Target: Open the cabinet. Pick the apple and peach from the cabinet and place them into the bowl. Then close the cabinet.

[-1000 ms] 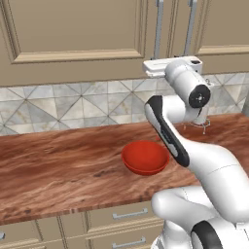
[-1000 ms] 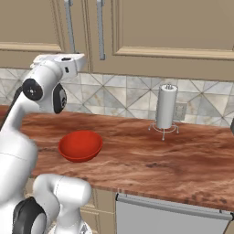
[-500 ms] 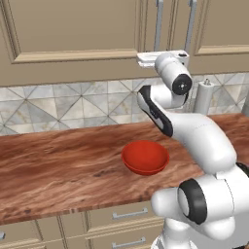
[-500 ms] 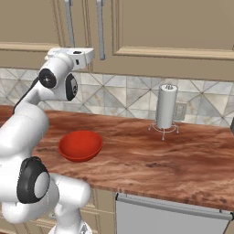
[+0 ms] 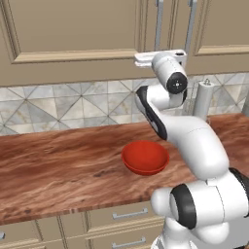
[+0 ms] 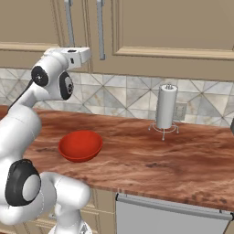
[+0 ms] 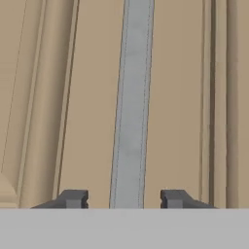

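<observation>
The beige cabinet hangs above the counter with both doors shut, so the apple and peach are hidden. My gripper is raised against the left door, at the lower end of its grey bar handle. The handle runs between my two fingertips with a narrow gap on each side, so the gripper is open around it without touching. The red bowl sits empty on the wooden counter below the arm.
A white cylinder on a wire stand stands at the back of the counter, right of the bowl. The right door's handle is close beside my hand. Drawers lie under the counter.
My hand has risen and shifted left, from just below the door handles up to the left door's handle. The bowl and the doors have not moved.
</observation>
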